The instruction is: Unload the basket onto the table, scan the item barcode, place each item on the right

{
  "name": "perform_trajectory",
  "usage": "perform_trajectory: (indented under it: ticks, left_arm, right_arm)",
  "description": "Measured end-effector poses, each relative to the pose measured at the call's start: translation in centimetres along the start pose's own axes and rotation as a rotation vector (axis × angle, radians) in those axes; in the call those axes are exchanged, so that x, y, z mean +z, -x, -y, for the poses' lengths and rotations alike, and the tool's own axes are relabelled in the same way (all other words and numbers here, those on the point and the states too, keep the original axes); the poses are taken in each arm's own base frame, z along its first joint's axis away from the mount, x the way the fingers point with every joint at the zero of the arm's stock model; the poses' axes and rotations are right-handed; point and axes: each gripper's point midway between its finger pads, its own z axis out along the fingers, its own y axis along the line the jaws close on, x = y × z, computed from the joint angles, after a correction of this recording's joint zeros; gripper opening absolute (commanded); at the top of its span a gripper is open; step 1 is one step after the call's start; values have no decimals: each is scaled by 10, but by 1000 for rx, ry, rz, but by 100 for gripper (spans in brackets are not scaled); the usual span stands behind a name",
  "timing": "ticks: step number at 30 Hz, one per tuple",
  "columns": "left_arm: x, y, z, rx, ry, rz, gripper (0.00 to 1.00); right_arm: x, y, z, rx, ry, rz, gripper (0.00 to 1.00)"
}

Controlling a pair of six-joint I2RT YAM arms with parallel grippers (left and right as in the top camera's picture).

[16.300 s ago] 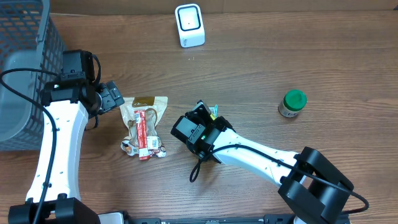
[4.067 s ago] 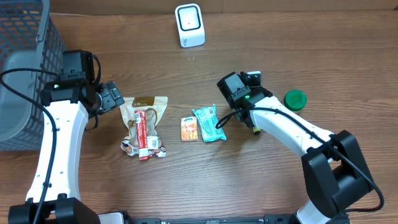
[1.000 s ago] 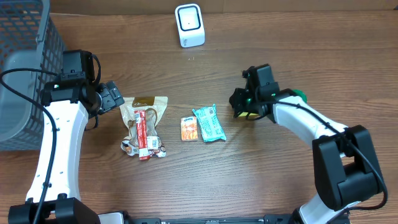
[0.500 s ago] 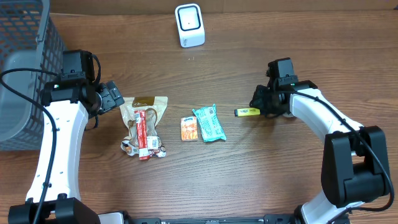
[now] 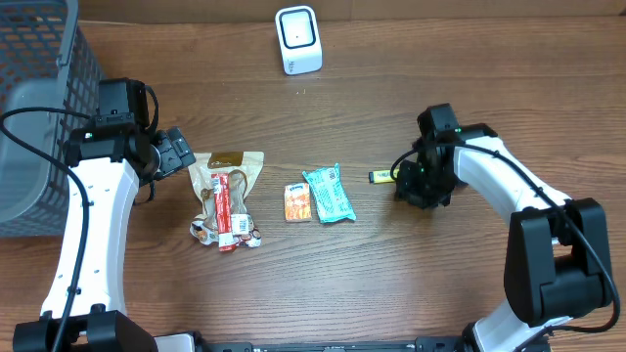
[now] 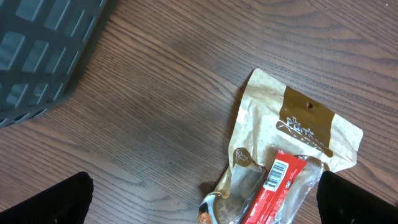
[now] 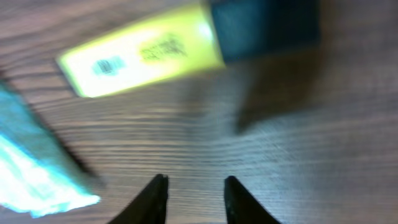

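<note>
Small yellow plastic highlighter with dark cap [image 5: 383, 176] lies flat on the wooden table [image 5: 293, 293] at 9 o'clock of my right pincer [image 7: 194, 198], narrowly parted and empty; looks light, rigid and slick, so I'd pinch mid-barrel.

I see the tabletop [image 5: 509, 88] as brown wood grain, matt and finely streaked. The basket [image 5: 44, 68] at its far left corner looks like dull grey moulded plastic lattice. The scanner [image 5: 297, 39] near the far edge has a smooth white plastic shell with a slight sheen. The pouch [image 6: 298, 124] is shiny, crinkled plastic film with a glossy clear window, and the red wrapper [image 6: 273, 186] on top of it shines. The yellow tube [image 7: 143, 59] looks like smooth plastic, its dark cap [image 7: 264, 28] duller. The teal packet [image 5: 328, 194] is crinkled glossy film.
</note>
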Motion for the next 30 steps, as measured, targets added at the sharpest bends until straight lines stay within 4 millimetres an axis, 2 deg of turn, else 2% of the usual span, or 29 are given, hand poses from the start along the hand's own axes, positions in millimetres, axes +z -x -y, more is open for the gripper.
perform_trajectory:
  ticks: [1, 3, 6, 13, 17, 23, 28, 30]
  left_arm:
    - [0, 0, 0, 0, 0, 0, 100]
    - [0, 0, 0, 0, 0, 0, 100]
    - [0, 0, 0, 0, 0, 0, 100]
    - [0, 0, 0, 0, 0, 0, 100]
    - [0, 0, 0, 0, 0, 0, 100]
    - [0, 0, 0, 0, 0, 0, 100]
    - [0, 0, 0, 0, 0, 0, 100]
    - [0, 0, 0, 0, 0, 0, 100]
  right_arm:
    - [-4, 7, -5, -13, 9, 22, 17]
    - [-15, 33, -15, -60, 26, 123, 4]
    - [-27, 67, -19, -89, 2, 267, 4]
    - [-41, 110, -13, -103, -76, 470, 4]
    - [-31, 110, -5, -98, -104, 464, 4]
    - [5, 96, 14, -82, -163, 362, 4]
    - [19, 63, 31, -64, -221, 209, 5]
    - [21, 43, 35, -54, -224, 124, 11]
